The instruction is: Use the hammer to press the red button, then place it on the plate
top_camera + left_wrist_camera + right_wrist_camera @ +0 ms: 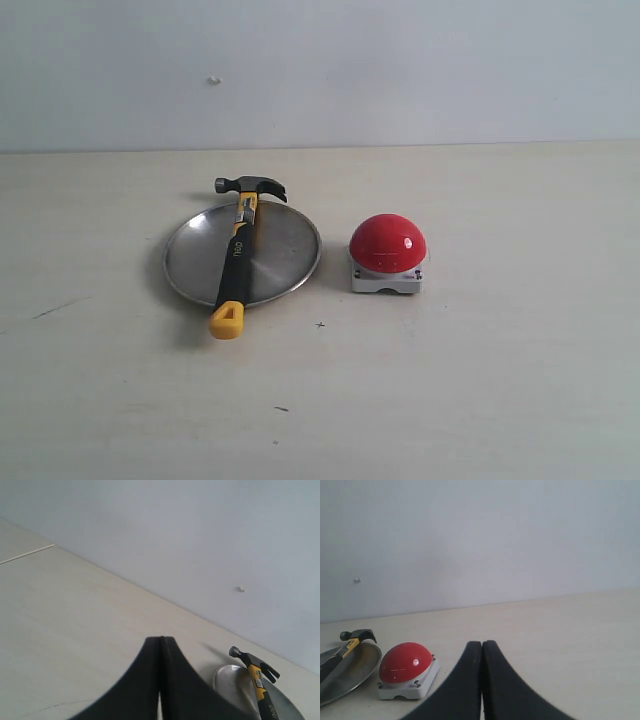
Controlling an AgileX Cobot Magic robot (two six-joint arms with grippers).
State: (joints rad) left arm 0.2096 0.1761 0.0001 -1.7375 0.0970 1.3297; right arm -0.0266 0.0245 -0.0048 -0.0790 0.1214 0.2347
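The hammer [238,254] lies across the round silver plate [285,250]. Its dark steel head overhangs the far rim and its yellow looped end overhangs the near rim. The red button [387,243], a glossy dome on a light-grey square base, stands on the table just right of the plate. Neither arm shows in the exterior view. In the left wrist view my left gripper [161,639] is shut and empty, away from the hammer [259,680] and plate [226,679]. My right gripper [482,643] is also shut and empty, apart from the red button [405,662], with the hammer [351,641] and plate [357,667] beyond.
The light wooden table [480,380] runs back to a pale wall [400,70] with a small mark on it. A few dark specks dot the tabletop near the front.
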